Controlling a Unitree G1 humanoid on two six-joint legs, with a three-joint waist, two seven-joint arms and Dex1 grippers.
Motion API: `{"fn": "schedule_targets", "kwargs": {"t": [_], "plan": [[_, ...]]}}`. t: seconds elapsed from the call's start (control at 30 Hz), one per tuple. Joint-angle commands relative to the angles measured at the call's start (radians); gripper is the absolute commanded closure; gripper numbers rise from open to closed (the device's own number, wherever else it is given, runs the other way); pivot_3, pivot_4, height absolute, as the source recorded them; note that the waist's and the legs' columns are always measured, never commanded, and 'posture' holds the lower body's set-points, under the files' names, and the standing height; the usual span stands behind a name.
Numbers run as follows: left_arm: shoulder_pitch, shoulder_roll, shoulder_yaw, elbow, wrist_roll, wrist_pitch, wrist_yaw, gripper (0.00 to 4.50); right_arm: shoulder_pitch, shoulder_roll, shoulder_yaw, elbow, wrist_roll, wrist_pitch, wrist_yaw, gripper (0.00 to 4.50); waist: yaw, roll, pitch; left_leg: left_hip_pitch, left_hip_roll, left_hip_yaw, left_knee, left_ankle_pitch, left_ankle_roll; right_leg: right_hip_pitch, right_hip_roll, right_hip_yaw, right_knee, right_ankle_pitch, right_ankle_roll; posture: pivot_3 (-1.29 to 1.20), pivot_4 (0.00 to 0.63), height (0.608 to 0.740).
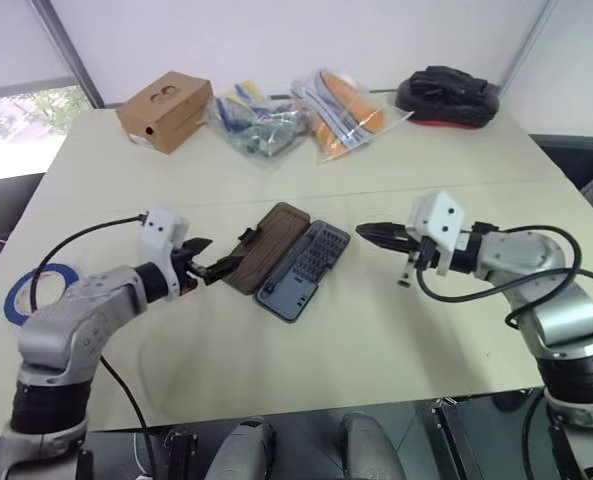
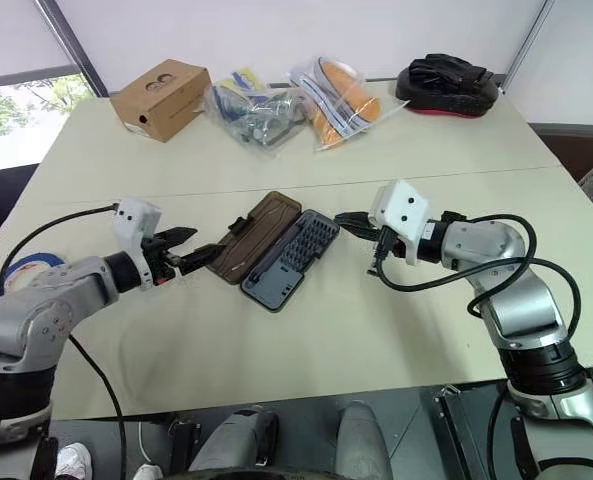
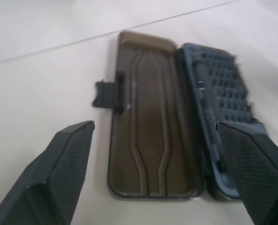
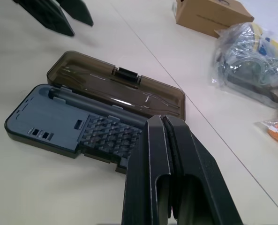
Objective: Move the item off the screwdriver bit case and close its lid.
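Note:
The screwdriver bit case (image 1: pixel 306 268) lies open and flat in the middle of the table, with rows of bits in its dark grey tray (image 4: pixel 59 122). Its smoky-brown lid (image 1: pixel 271 245) is folded out to the left, and the black catch (image 3: pixel 108 96) juts from its outer edge. Nothing rests on the case, and I cannot tell which object is the item. My left gripper (image 1: pixel 221 256) is open just left of the lid, near the catch, with nothing between its fingers. My right gripper (image 1: pixel 371 233) is shut and empty, hovering just right of the tray's far end.
Along the far edge stand a brown cardboard box (image 1: pixel 164 110), clear plastic bags (image 1: pixel 261 120) of small items, an orange-filled bag (image 1: pixel 346 110) and a black and red object (image 1: pixel 448 97). A blue tape roll (image 1: pixel 31 290) lies at the left edge of the table.

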Motion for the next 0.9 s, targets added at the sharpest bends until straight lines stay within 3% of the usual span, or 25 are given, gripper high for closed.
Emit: {"fn": "schedule_targets", "kwargs": {"t": [0.03,0.33,0.57,0.67,0.9], "plan": [[-0.048,-0.032,-0.029,0.012,0.059,0.04,0.104,0.02,-0.006,0.016,-0.01,-0.053,-0.005,-0.015,-0.027,4.5,0.001,0.0,0.0,0.0,0.0,0.0,0.0,0.0,0.0,0.0,0.0,0.0,0.0,0.0,0.0,0.0,0.15,0.74],[-0.069,-0.032,-0.135,0.132,0.225,-0.052,0.12,0.02,-0.003,0.026,-0.017,-0.065,-0.009,-0.01,-0.055,4.5,0.0,0.0,0.0,0.0,-0.001,0.0,0.0,0.0,0.0,0.0,0.0,0.0,0.0,0.0,0.0,0.0,0.15,0.74],[-0.059,-0.03,-0.202,0.266,0.322,-0.202,0.035,0.02,0.005,0.029,-0.015,-0.087,-0.011,0.003,-0.068,4.5,0.003,0.0,0.0,0.0,-0.001,0.0,0.0,0.0,0.0,0.0,0.0,0.0,0.0,0.0,0.0,0.0,0.15,0.74],[-0.062,-0.037,-0.225,0.321,0.355,-0.255,0.006,0.8,0.004,0.031,-0.015,-0.093,-0.01,0.01,-0.073,4.5,0.003,0.0,-0.001,0.0,-0.001,0.0,0.001,0.0,0.0,0.001,0.0,0.0,0.0,0.0,0.0,0.0,0.15,0.74],[-0.088,-0.047,-0.26,0.438,0.408,-0.32,-0.046,4.48,-0.009,0.029,-0.013,-0.099,-0.01,0.021,-0.076,4.5,0.002,0.0,-0.002,0.001,-0.001,0.0,0.002,0.0,0.0,0.001,0.0,0.0,0.001,0.0,0.0,0.0,0.15,0.74]]}}
